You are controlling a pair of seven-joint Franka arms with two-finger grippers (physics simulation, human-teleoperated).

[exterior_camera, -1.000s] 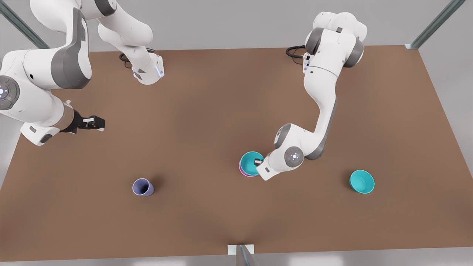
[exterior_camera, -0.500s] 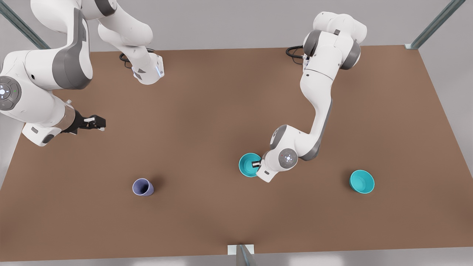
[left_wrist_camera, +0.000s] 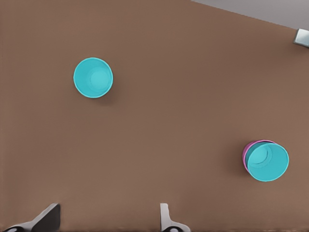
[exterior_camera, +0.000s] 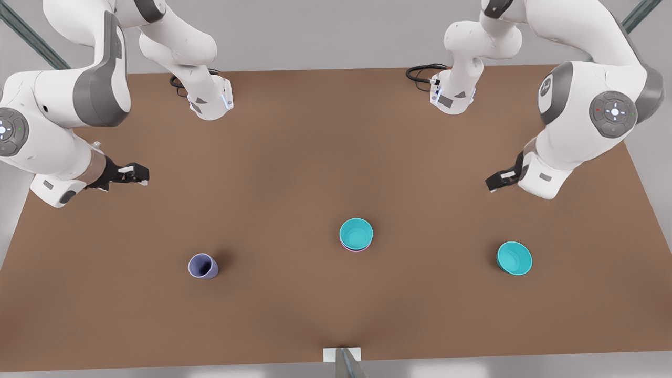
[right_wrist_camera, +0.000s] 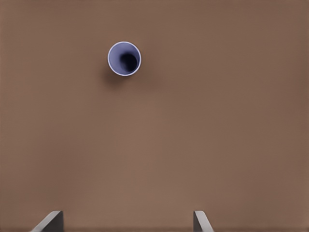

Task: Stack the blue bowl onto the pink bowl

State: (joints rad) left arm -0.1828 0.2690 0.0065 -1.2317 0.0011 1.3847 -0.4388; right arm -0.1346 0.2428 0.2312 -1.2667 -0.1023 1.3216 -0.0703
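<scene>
Blue bowl upright, nested in pink bowl, mid-table.

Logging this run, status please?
Left gripper open, raised, empty. Right gripper open, waiting. Blue bowl nested in pink bowl. Nothing obstructing.

The pink bowl was almost wholly hidden under the blue bowl nested in it; only a thin pink rim showed at the stack's edge. Both wrist views cut off their own jaws, leaving just the tips in sight.
</scene>
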